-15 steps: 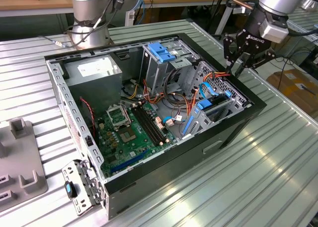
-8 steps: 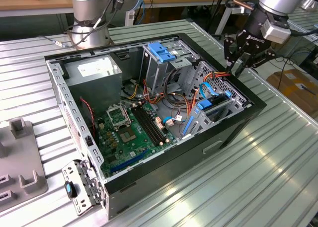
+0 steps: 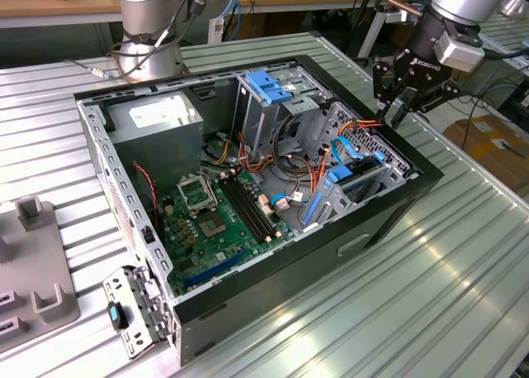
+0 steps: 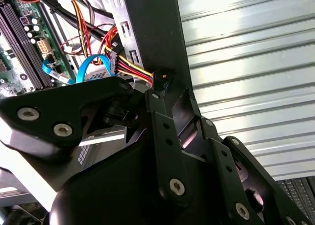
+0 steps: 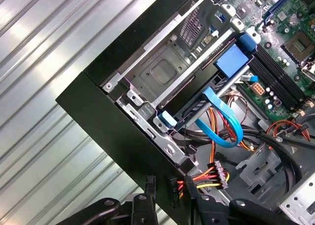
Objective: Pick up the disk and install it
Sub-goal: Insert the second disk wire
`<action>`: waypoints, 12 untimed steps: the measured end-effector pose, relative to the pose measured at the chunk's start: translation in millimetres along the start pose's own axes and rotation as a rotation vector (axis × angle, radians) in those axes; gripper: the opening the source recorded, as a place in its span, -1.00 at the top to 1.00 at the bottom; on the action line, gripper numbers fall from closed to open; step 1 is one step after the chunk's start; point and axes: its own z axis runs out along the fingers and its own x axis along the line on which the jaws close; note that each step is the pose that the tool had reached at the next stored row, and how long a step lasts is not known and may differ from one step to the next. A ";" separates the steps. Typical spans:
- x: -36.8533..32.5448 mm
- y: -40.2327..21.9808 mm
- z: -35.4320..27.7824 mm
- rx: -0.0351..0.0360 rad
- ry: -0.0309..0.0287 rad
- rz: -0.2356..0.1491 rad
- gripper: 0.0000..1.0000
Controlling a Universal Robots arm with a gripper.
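The disk [image 3: 354, 179] stands on edge in the drive bay at the corner of the open computer case [image 3: 397, 208] on the exterior view's right. Its blue plastic carrier [image 5: 231, 60] shows along the edge, and a light-blue ribbon cable [image 5: 224, 119] loops beside it. My gripper [image 3: 393, 112] hangs just above that corner's rim, apart from the disk. It is open, and nothing sits between its black fingers [image 4: 165, 136]. A bundle of red, yellow and black wires [image 4: 133, 70] runs close below the fingers.
The case lies on a ribbed metal table [image 3: 430, 295]. Inside are a grey power-supply box [image 3: 157, 117], a metal cage with a blue top [image 3: 269, 87] and the green motherboard [image 3: 219, 212]. A grey fixture [image 3: 33, 266] lies at the exterior view's left. A second arm's base [image 3: 149, 39] stands behind.
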 end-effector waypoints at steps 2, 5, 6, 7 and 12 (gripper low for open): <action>-0.1 0.1 0.1 0.0022 0.0021 -0.004 0.29; -0.1 0.1 0.1 0.0050 0.0052 -0.015 0.29; -0.7 0.6 0.0 0.0067 0.0071 -0.018 0.29; -0.8 0.8 0.1 0.0086 0.0090 -0.022 0.29; -0.8 0.8 0.1 0.0110 0.0117 -0.030 0.29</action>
